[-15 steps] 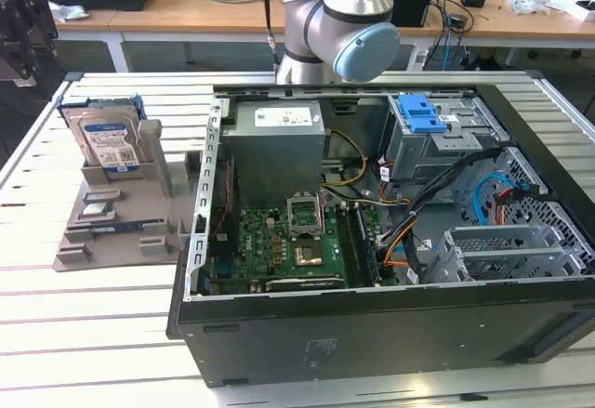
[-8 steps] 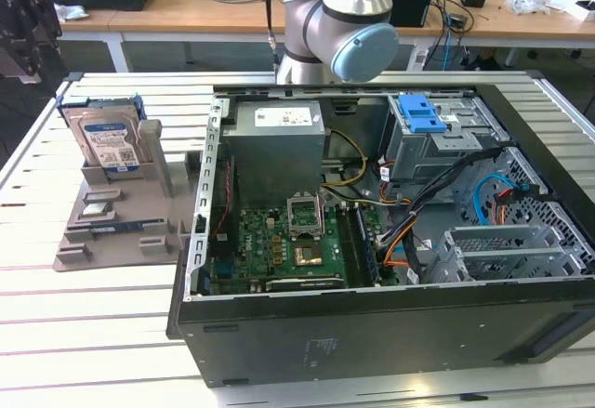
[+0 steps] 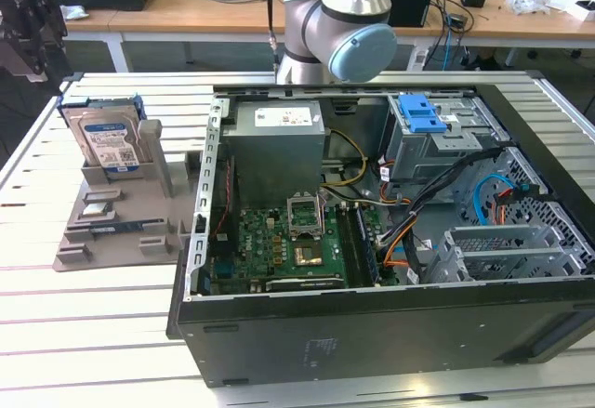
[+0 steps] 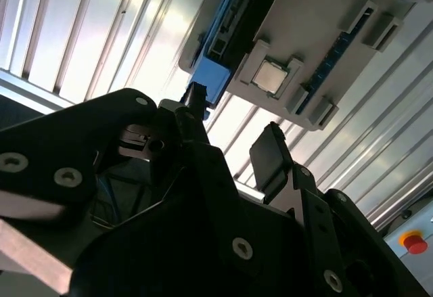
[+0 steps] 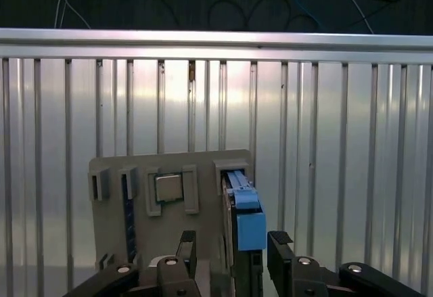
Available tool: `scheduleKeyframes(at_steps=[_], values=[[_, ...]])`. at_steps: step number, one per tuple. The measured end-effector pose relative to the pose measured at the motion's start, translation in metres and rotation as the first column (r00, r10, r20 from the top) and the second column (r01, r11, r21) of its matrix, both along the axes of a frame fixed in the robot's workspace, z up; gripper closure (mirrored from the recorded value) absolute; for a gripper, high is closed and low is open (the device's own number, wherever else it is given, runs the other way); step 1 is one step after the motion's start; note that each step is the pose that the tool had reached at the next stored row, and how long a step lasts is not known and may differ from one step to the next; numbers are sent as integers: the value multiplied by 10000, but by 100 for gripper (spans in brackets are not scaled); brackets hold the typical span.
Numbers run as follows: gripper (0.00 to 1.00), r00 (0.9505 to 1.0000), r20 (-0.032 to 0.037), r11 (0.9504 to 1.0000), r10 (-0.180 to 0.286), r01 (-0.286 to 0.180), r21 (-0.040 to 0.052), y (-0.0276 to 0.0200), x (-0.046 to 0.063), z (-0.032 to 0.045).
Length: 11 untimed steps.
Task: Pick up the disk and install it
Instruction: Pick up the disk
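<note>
The disk [image 3: 104, 138] stands upright in a slot of the grey stand [image 3: 112, 231] at the exterior view's left, its white-and-blue label facing the camera. My gripper [image 3: 33, 32] hangs above and to the left of it, clear of the stand. In the first wrist view the disk [image 5: 245, 219] appears edge-on with its blue rail, and my gripper [image 5: 232, 248] is open, one finger [image 5: 187, 245] on each side of the disk's line, well above it. In the second wrist view the gripper [image 4: 233, 131] is open with nothing held, and the disk's blue rail [image 4: 211, 80] lies beyond the fingertips.
An open computer case [image 3: 372, 334] lies on the slatted metal table [image 3: 93, 334], with a motherboard [image 3: 288, 245], a power supply [image 3: 277, 143] and a grey drive cage with a blue latch [image 3: 418, 111]. The stand holds a small silver chip [image 5: 169, 189]. A red button [image 4: 414, 243] sits at the table's side.
</note>
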State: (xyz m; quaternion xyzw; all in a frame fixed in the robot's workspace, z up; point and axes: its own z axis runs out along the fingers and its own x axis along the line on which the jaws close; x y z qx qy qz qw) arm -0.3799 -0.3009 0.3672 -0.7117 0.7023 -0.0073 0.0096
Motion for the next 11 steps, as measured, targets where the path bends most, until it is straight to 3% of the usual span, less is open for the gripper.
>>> scheduleKeyframes(at_steps=[11], values=[[46,10000,-6,10000,0,0,1,113,0,-125]])
